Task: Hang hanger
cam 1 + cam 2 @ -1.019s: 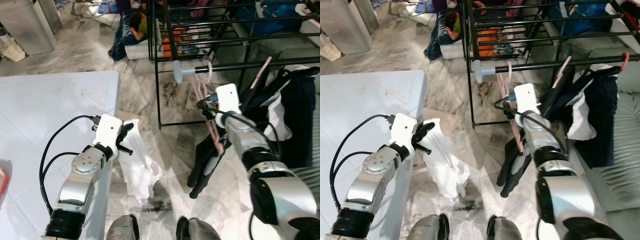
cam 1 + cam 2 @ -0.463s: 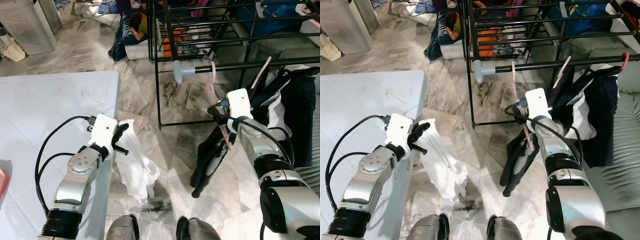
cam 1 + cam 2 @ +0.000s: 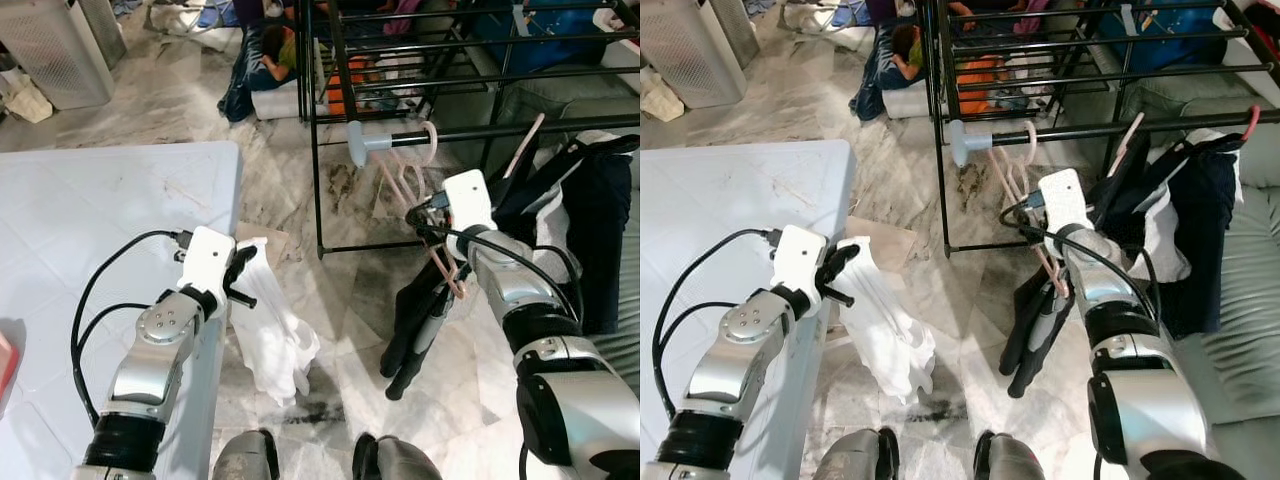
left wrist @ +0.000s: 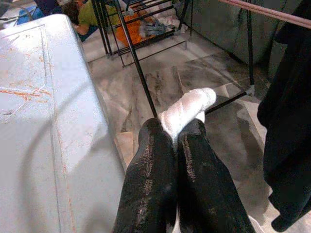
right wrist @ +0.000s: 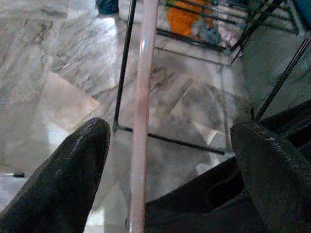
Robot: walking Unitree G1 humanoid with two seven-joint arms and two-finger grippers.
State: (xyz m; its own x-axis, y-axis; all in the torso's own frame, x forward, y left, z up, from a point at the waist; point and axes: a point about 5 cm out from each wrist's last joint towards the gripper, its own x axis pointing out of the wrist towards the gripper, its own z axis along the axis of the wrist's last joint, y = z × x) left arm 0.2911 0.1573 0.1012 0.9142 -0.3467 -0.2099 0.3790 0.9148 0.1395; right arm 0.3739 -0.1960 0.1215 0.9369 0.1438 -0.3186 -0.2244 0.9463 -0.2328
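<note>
Right gripper [image 5: 170,179]: fingers spread wide apart, one black finger [image 5: 58,179] on each side of the wrist view; nothing is clamped between them.
Touching: the pink bar of the hanger runs between the spread fingers, closer to one of them; whether it touches that finger cannot be told.
Right arm: reaches forward and up toward the rail, its white wrist block just below and beside the hanger's hook.
Hanger [image 3: 432,215]: pale pink and thin; its hook is looped over the black rail [image 3: 520,128] of the clothes rack, close to the grey end cap [image 3: 362,142]; its body hangs down at a slant toward the right wrist.
Dark garment [image 3: 415,320]: hangs from the lower part of the hanger, limp, reaching down near the marble floor [image 3: 330,330].
Left gripper [image 4: 177,145]: fingers pressed together, pinching a white cloth [image 3: 270,330]; a rolled bit of the cloth pokes out past the fingertips.
White cloth: drapes down from the left gripper beside the edge of the white table [image 3: 80,220], its lower end crumpled just above the floor.
Rack surroundings: more dark and white clothes [image 3: 585,220] hang on the same rail farther right; orange items [image 3: 350,85] sit on the rack's low shelves behind.
Floor: a beige floor tile [image 3: 262,238] lies near the table corner.
</note>
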